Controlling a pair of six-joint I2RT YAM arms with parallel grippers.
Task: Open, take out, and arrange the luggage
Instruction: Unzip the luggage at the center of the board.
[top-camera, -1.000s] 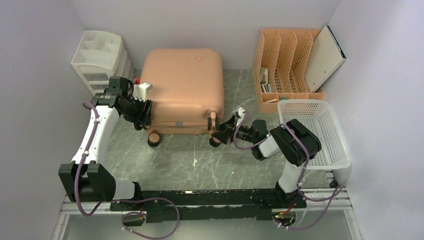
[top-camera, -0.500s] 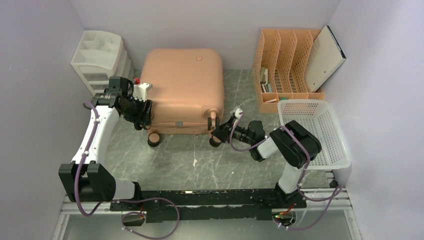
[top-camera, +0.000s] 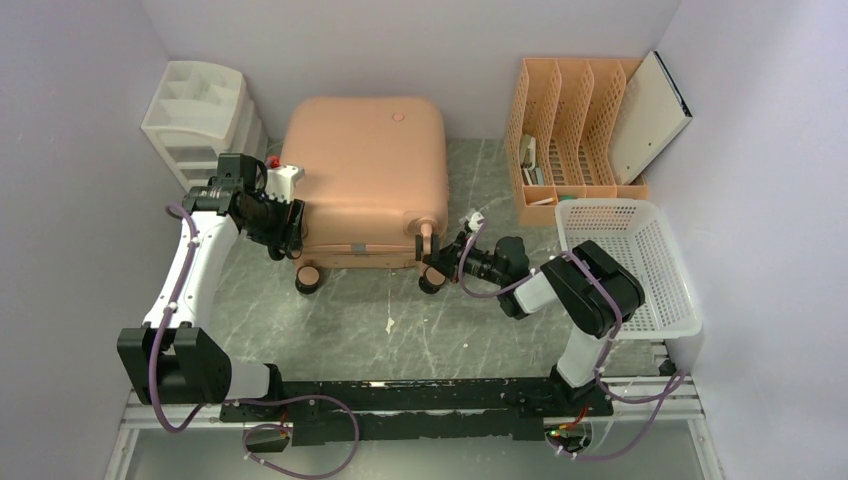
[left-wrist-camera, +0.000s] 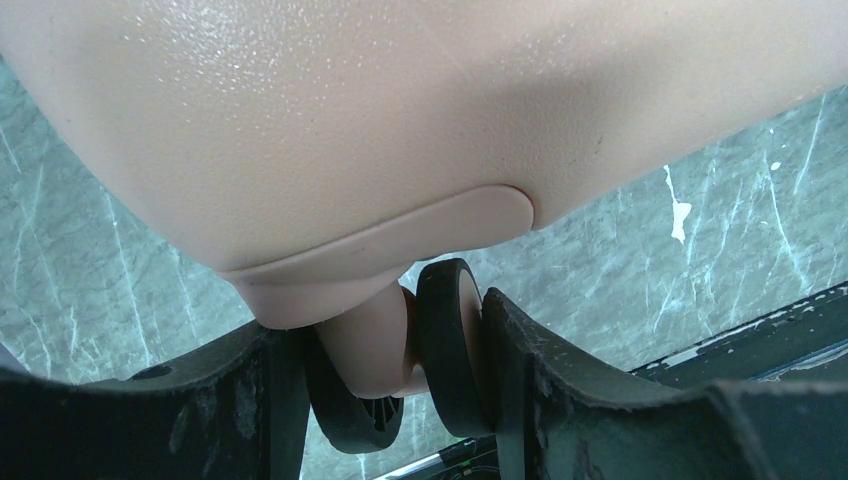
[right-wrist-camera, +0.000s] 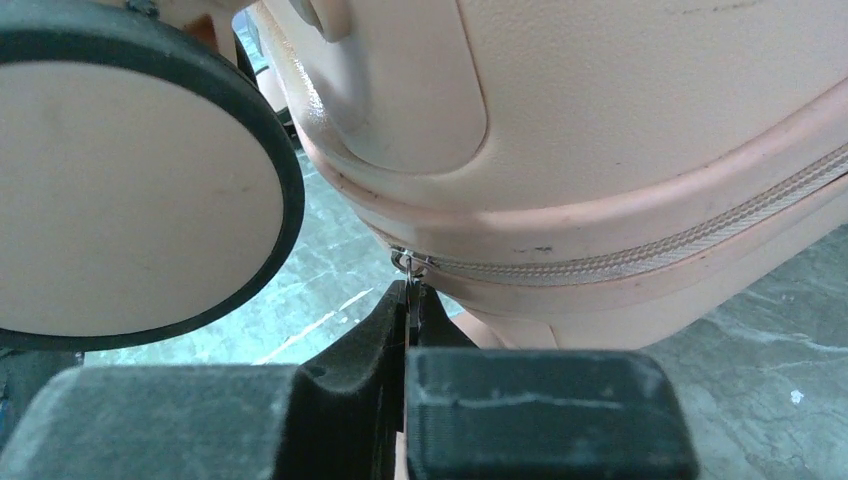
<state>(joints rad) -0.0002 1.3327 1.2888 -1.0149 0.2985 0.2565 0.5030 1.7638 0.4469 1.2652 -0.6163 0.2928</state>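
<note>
The luggage (top-camera: 365, 170), a salmon-pink hard-shell suitcase, lies flat and zipped at the back middle of the table, its wheels toward me. My left gripper (top-camera: 285, 232) is at its near left corner. In the left wrist view the left gripper (left-wrist-camera: 400, 400) is shut on a black twin spinner wheel (left-wrist-camera: 447, 340), one finger pressed on each side. My right gripper (top-camera: 437, 262) is at the near right corner, beside another wheel (right-wrist-camera: 130, 190). There the right gripper (right-wrist-camera: 410, 300) is shut on the small metal zipper pull (right-wrist-camera: 408, 268) at the end of the zipper (right-wrist-camera: 640, 255).
A white drawer unit (top-camera: 200, 120) stands at the back left. An orange slotted file rack (top-camera: 565, 130) with a white board (top-camera: 650, 115) leaning on it is at the back right. A white mesh basket (top-camera: 630, 265) sits right of the right arm.
My right gripper has stayed at the suitcase's near right corner and shut on the zipper pull. The left arm and the suitcase have not moved.
</note>
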